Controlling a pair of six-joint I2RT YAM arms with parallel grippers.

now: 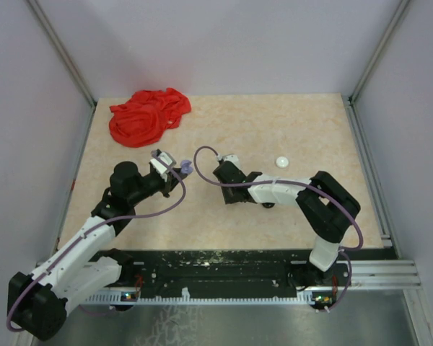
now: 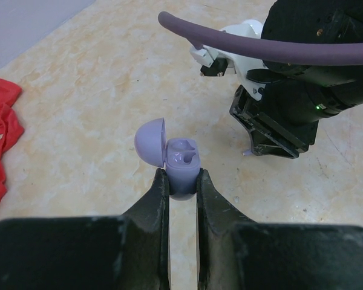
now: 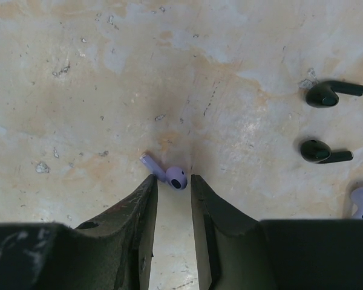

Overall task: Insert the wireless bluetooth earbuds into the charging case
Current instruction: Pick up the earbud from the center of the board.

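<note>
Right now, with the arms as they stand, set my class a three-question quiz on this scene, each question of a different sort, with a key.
1. True or false: the left gripper holds the lavender charging case with its lid shut.
2. How many black earbuds show in the right wrist view? A: one. B: two. C: four.
3. Fill in the colour: the earbud lying at the tips of the right gripper is ____.

Key: 1 false, the lid stands open; 2 B; 3 lavender.
</note>
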